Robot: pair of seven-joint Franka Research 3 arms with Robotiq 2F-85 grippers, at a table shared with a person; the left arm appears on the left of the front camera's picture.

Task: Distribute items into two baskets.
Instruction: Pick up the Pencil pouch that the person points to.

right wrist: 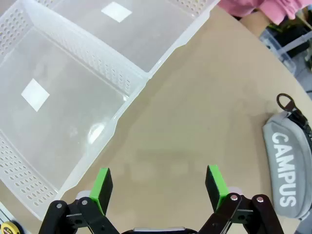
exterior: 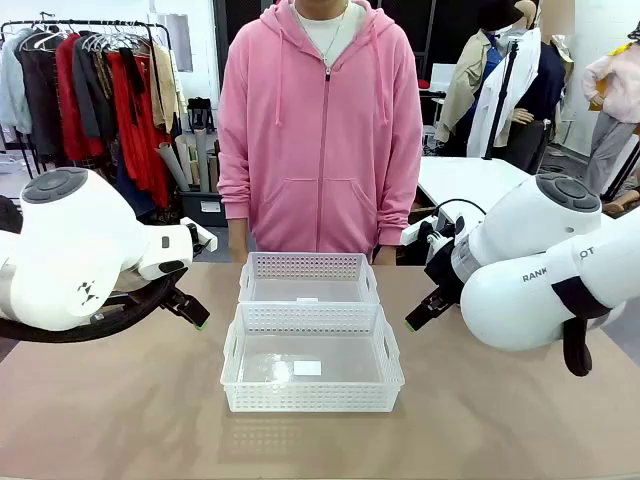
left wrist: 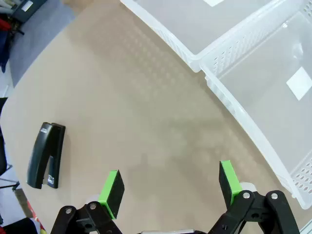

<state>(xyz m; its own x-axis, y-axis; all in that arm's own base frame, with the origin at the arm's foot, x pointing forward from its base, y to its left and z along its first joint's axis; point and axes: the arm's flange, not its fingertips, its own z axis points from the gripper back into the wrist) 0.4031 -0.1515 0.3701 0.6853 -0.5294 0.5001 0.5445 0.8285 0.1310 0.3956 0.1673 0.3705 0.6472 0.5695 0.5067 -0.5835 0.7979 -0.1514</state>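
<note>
Two white mesh baskets stand end to end in the middle of the table, the near basket [exterior: 312, 400] and the far basket [exterior: 308, 264], both with nothing in them. A black stapler [left wrist: 46, 155] lies flat on the table, left of my left gripper [left wrist: 170, 187], which hangs open above bare tabletop beside the baskets [left wrist: 243, 48]. A grey "CAMPUS" zip pouch [right wrist: 287, 165] lies to the right of my right gripper [right wrist: 158, 187], also open over bare table, with the baskets [right wrist: 97, 146] on its left. In the front view, the left gripper [exterior: 200, 322] and right gripper [exterior: 412, 324] flank the baskets.
A person in a pink hoodie [exterior: 320, 130] stands at the far edge, just behind the far basket. A yellow tape measure [right wrist: 7, 228] shows at one corner of the right wrist view. Bare tabletop [exterior: 120, 410] lies on both sides of the baskets.
</note>
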